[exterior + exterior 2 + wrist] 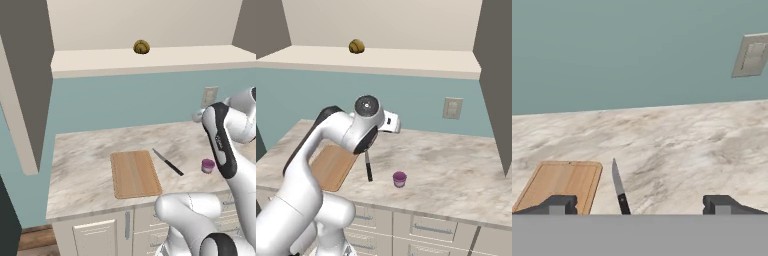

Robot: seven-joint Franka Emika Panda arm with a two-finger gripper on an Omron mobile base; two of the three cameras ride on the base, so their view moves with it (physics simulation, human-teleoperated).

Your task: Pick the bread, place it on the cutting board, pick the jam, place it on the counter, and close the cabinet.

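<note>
The bread [141,47] sits on the cream inner shelf of the open cabinet [150,60], well above the cutting board [135,174], so the first step, picking it, appears not yet done; the jam [208,165] already stands on the tabletop [80,155] to the right of the cutting board, beyond a knife [167,162]. The next move calls for raising the gripper [639,204] from above and to the right of the cutting board up to the shelf. The arm is folded, the hand level and facing the wall, fingers spread apart and empty.
</note>
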